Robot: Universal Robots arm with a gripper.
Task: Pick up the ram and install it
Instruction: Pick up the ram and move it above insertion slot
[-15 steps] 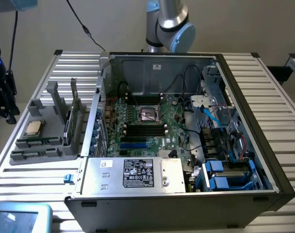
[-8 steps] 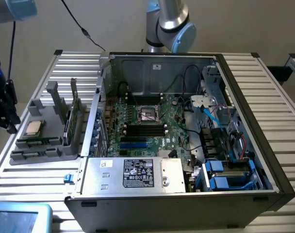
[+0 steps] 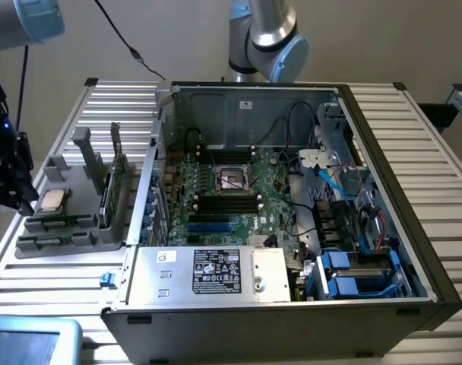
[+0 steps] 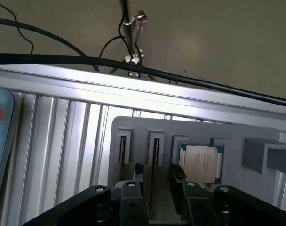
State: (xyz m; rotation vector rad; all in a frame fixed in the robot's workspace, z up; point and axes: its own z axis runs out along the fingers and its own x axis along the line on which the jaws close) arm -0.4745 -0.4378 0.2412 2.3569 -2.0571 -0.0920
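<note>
Starting at the exterior view's left, the gripper [image 3: 6, 186] is found at the edge of the grey holder [image 3: 80, 205] on the table [image 3: 428, 175], its fingers [image 4: 178, 179] spread apart with nothing between them. The ram [image 3: 60, 222] is seated on edge in a holder slot just beside the processor chip [image 3: 52, 200]. It is judged light, thin and stiff, yet fragile, so it is best pinched across its flat faces near mid-length, with the contacts spared. Further right, the motherboard [image 3: 223, 201] is set inside the open case [image 3: 383, 152].

Robotics lab/workshop: open PC case [image 3: 238, 122] on ribbed alu bench [image 3: 413, 144], grey parts jig [image 3: 75, 182], UR arm [image 3: 265, 34].
</note>
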